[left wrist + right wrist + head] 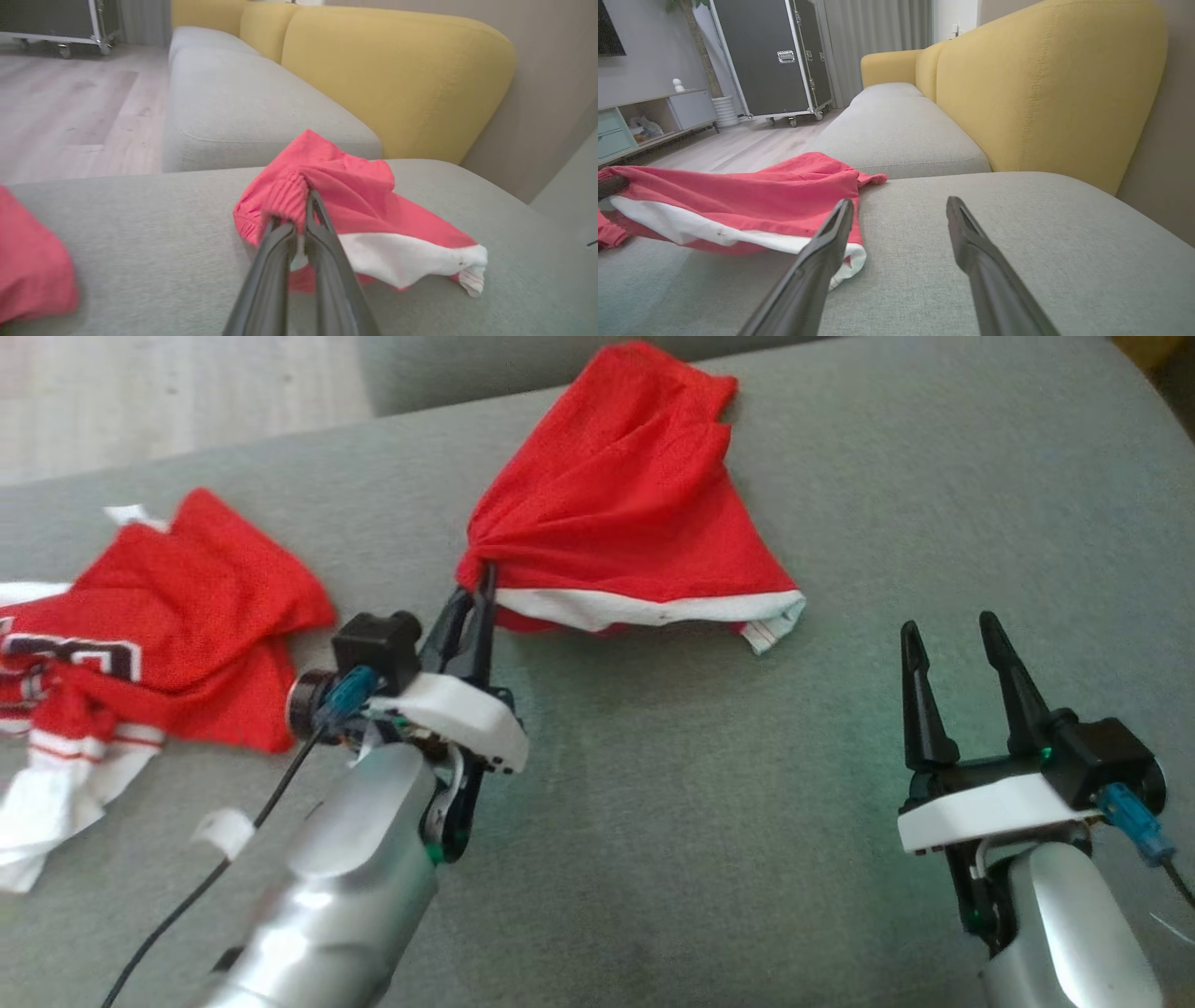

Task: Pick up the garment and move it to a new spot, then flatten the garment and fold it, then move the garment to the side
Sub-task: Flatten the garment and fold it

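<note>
The garment (616, 504), red mesh with a white band along its near edge, lies bunched on the grey sofa seat (700, 784) at the upper middle. My left gripper (484, 581) is shut on its gathered left corner, and in the left wrist view the red cloth (364, 200) puckers around the closed fingertips of that gripper (306, 196). My right gripper (952, 635) stands open over bare cushion at the lower right, a short way from the garment's white right corner. In the right wrist view the garment (738, 196) lies left of the open right gripper (899, 207).
A second red jersey (168, 616) with white and black trim lies crumpled at the left edge of the seat. Yellow backrests (1041, 84) rise behind the cushions. Wooden floor (168, 392) lies beyond the seat's far left edge, with a black wheeled case (770, 56) further off.
</note>
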Controlling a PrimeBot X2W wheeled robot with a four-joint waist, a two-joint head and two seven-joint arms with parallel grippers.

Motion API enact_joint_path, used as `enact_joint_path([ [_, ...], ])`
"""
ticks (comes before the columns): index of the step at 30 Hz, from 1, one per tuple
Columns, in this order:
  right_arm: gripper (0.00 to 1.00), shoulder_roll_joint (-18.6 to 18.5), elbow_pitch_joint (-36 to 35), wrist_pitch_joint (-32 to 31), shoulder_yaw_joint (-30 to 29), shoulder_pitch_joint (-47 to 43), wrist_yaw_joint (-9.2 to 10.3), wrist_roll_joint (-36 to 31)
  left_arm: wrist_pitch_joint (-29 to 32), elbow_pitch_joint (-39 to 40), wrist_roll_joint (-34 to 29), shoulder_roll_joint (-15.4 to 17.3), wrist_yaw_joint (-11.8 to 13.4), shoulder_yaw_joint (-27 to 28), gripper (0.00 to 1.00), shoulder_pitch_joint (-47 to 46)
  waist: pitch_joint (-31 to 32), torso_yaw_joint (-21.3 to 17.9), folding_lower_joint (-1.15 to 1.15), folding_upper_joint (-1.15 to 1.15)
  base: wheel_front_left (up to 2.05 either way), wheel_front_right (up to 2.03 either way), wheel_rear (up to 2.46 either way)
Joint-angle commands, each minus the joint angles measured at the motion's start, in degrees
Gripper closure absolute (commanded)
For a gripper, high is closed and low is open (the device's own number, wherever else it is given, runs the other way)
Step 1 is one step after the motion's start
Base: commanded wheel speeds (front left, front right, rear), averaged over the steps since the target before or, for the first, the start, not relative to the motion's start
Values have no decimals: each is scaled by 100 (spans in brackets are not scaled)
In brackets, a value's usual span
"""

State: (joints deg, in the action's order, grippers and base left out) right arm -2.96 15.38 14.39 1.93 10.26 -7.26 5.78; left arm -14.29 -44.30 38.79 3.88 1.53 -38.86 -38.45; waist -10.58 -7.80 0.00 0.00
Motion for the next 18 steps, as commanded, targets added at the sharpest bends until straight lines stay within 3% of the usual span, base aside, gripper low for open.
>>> enact_joint_path([
  [1,0,8,-127,61,139,78,-23,-52,-69,330,-232,201,92,350,100,131,158,210,0,0,0,0,0],
  [10,0,8,-13,61,155,-6,-23,-131,-70,607,-932,331,179,664,100,778,357,579,0,0,0,0,0],
  [17,0,8,79,61,179,-80,-23,-141,-70,146,-1292,321,143,471,100,1138,547,787,0,0,0,0,0],
  [18,0,8,93,61,191,-91,-23,-144,-70,71,-1282,294,126,458,37,1163,581,809,0,0,0,0,0],
])
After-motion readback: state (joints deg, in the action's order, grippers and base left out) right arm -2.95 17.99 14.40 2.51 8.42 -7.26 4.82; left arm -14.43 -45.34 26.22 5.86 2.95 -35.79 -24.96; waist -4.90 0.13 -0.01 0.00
